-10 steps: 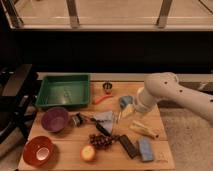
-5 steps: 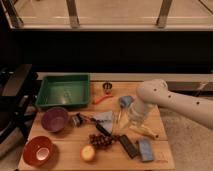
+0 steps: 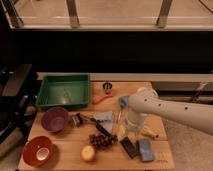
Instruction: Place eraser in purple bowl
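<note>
The white arm comes in from the right edge, its forearm running leftward and slightly upward to a rounded wrist. From there the gripper points downward (its fingers spread apart, gripping nothing) and hangs low over the right half of the worktop.

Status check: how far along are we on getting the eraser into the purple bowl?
Done: nothing yet. The eraser lies on the table near its front edge, beside the blue-grey block. In hand: nothing; the gripper hangs open just behind the eraser. Left: grasp it, carry it across to the empty purple bowl, release.
</note>
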### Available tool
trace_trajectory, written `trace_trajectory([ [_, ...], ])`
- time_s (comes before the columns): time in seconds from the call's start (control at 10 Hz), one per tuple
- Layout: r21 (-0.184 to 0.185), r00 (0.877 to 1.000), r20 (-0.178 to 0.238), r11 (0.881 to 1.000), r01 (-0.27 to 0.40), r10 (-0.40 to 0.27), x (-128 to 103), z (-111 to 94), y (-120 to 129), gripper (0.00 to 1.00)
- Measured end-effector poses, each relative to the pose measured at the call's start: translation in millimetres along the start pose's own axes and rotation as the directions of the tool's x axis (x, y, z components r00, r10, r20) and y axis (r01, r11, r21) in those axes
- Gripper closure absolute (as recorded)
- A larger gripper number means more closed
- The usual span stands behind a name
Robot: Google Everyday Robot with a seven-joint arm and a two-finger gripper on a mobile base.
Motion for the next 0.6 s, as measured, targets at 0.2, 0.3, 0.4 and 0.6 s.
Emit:
trace_trajectory([
  [0.2, 0.022, 0.999, -0.035, 1.0, 0.008, -0.007, -1, 19, 3, 0.36],
  [0.3, 0.032, 0.999, -0.051, 0.999, 0.012, -0.01, -2, 26, 4, 0.36],
  [0.4, 0.04, 0.998, -0.068, 0.999, 0.018, -0.015, -3, 32, 6, 0.36],
  [0.6, 0.055, 0.995, -0.099, 0.998, 0.022, -0.016, -3, 44, 5, 0.43],
])
